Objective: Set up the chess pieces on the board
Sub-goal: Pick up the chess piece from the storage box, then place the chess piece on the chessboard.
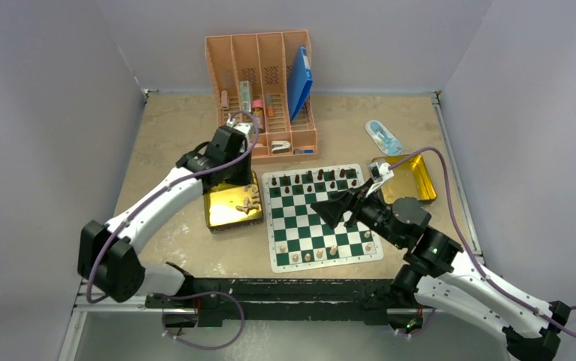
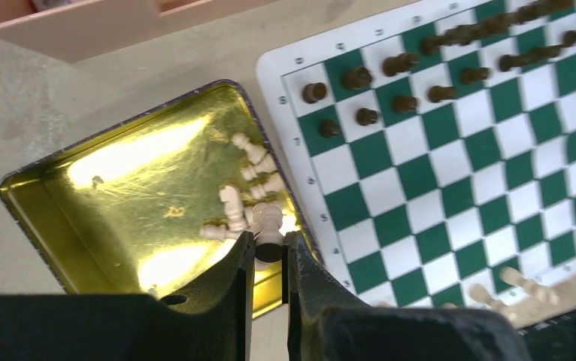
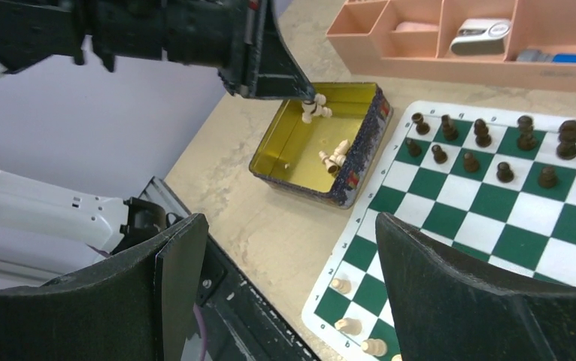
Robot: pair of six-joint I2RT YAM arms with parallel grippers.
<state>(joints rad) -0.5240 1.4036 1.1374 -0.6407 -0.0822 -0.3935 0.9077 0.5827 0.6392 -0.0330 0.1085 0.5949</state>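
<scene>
The green-and-white board (image 1: 309, 226) lies mid-table. Dark chess pieces (image 1: 319, 179) fill its far rows, and a few pale ones (image 1: 319, 253) stand along its near edge. Left of the board is a gold tin (image 1: 221, 216) with several pale pieces (image 2: 251, 169) lying loose inside. My left gripper (image 2: 270, 252) is raised above this tin and is shut on a pale piece (image 2: 269, 223), which shows lifted slightly at the fingertips in the right wrist view (image 3: 313, 100). My right gripper (image 3: 289, 226) hovers open and empty over the board's middle.
A pink organiser (image 1: 266, 90) with pens and a blue folder stands at the back. A second gold tin (image 1: 409, 179) sits right of the board, with a blue packaged item (image 1: 383, 137) behind it. Grey walls enclose the table.
</scene>
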